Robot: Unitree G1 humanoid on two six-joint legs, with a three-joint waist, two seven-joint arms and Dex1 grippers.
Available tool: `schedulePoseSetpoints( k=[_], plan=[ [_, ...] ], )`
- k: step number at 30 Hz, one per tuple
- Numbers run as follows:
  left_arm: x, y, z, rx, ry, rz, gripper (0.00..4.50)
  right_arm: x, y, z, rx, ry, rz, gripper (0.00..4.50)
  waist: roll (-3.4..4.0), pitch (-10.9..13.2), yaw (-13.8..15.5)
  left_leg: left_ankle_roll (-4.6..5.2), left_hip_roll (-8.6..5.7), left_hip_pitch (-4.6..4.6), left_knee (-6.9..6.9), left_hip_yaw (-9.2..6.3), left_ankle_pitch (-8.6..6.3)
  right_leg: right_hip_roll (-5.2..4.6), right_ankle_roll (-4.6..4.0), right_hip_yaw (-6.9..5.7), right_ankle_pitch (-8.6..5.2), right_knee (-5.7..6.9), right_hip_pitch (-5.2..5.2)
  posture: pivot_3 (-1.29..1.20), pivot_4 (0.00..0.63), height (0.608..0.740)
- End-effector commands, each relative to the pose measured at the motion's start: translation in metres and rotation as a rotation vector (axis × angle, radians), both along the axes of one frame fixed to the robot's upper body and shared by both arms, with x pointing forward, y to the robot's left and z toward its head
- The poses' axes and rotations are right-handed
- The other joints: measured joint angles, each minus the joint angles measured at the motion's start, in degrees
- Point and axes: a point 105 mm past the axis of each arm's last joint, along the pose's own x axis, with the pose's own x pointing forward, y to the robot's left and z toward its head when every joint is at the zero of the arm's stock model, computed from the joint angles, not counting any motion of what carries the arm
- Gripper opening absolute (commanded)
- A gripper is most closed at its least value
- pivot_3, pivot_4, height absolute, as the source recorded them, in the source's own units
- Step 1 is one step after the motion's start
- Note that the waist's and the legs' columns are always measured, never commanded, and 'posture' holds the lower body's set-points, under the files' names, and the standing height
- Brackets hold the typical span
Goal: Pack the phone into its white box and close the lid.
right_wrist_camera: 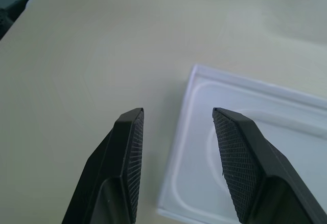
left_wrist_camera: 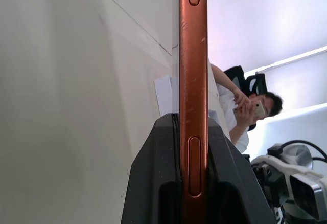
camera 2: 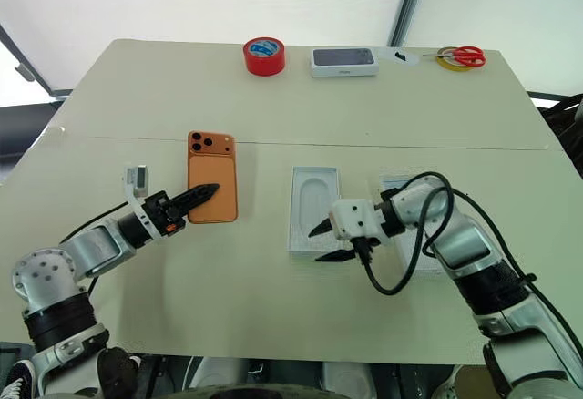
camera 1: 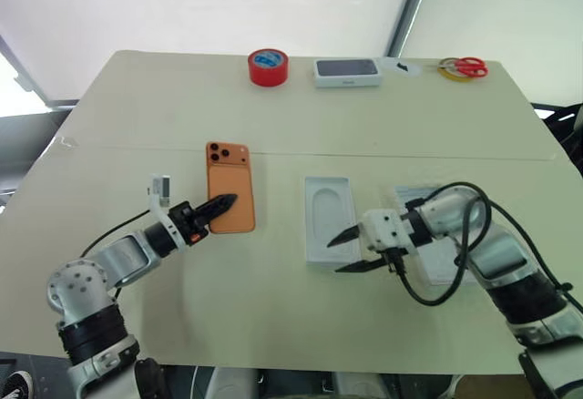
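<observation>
Jaws of left gripper (camera 1: pixel 221 204) clamped on phone (camera 1: pixel 230 187) by long edges; right gripper (camera 1: pixel 350 252) apart, empty. Phone stiff, slippery, fragile; grip mid-edges.

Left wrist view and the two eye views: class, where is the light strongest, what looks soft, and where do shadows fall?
Left wrist view: bright glare behind the person; the phone edge and the left tool look soft up close. Eye views: even daylight, washed-out backdrop, faint shadows beneath both arms on the table. Right wrist view: the right tool sharp, the white insert pale.
</observation>
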Motion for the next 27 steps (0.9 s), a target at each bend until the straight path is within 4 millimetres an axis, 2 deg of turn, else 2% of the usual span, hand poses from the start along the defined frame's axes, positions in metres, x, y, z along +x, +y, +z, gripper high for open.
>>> schedulePoseSetpoints(
  k=[1, 3, 4, 6, 8, 9, 13, 21, 27],
  plan=[
    [0.0, -0.001, 0.014, -0.015, -0.063, -0.011, 0.0, 0.002, -0.001, 0.005, -0.014, -0.082, 0.008, 2.22, 0.0, 0.0, 0.0, 0.0, 0.0, 0.0, 0.0, -0.01, 0.0, 0.0, 0.0, 0.0, 0.0, 0.0, -0.01, 0.0, 0.15, 0.74],
    [0.0, -0.002, 0.014, -0.011, -0.063, -0.015, 0.0, 0.003, -0.001, 0.003, -0.016, -0.077, -0.005, 2.22, 0.0, 0.0, 0.0, -0.07, 0.0, 0.0, -0.01, 0.0, 0.04, 0.0, 0.0, 0.0, 0.0, 0.0, -0.01, 0.0, 0.15, 0.74],
    [0.0, -0.002, 0.014, -0.009, -0.063, -0.018, 0.0, 0.003, -0.002, 0.002, -0.015, -0.071, -0.016, 1.99, 0.0, 0.0, 0.1, -0.19, 0.0, 0.0, -0.01, -0.01, 0.11, 0.0, 0.0, -0.01, 0.0, 0.0, -0.01, 0.0, 0.15, 0.74],
    [0.001, -0.002, 0.013, -0.005, -0.06, -0.02, 0.0, 0.005, -0.002, 0.0, -0.019, -0.082, -0.028, 1.4, 0.0, 0.0, 0.1, -0.19, 0.0, 0.0, -0.01, 0.0, 0.11, 0.0, 0.0, -0.01, 0.0, -0.01, 0.0, 0.0, 0.15, 0.74],
    [0.002, -0.001, 0.013, 0.004, -0.058, -0.018, 0.0, 0.005, -0.001, -0.002, -0.019, -0.086, -0.032, 0.59, 0.0, 0.0, 0.1, -0.19, 0.0, 0.0, 0.0, -0.01, 0.12, 0.0, 0.0, -0.01, 0.0, -0.02, 0.02, 0.0, 0.15, 0.74],
    [0.003, -0.001, 0.013, 0.007, -0.061, -0.02, 0.0, 0.005, -0.001, -0.003, -0.019, -0.09, -0.035, 0.03, 0.0, 0.0, 0.1, -0.19, 0.0, 0.0, 0.0, -0.01, 0.12, 0.0, 0.0, -0.02, 0.0, -0.02, 0.02, 0.0, 0.15, 0.74],
    [0.004, -0.002, 0.015, 0.007, -0.067, -0.024, 0.0, 0.006, -0.002, -0.006, -0.042, -0.107, -0.038, 0.03, -0.01, 0.0, 0.1, -0.19, 0.0, 0.03, 0.01, -0.01, 0.12, 0.0, 0.0, -0.02, 0.0, -0.02, 0.05, 0.0, 0.15, 0.74],
    [0.012, -0.006, 0.027, -0.021, -0.099, -0.02, 0.0, 0.007, 0.015, 0.01, 0.059, -0.068, -0.069, 0.03, -0.01, 0.0, 0.1, -0.2, 0.0, 0.03, 0.02, -0.01, 0.13, 0.01, 0.0, -0.03, 0.0, -0.01, 0.06, 0.0, 0.15, 0.74],
    [0.024, -0.016, 0.038, -0.034, -0.124, -0.013, 0.0, 0.033, 0.039, 0.011, 0.094, -0.103, -0.199, 0.03, -0.01, 0.0, 0.1, -0.2, 0.0, 0.03, 0.06, -0.02, 0.13, 0.02, 0.01, -0.04, 0.0, 0.01, 0.06, 0.0, 0.15, 0.74]
  ],
)
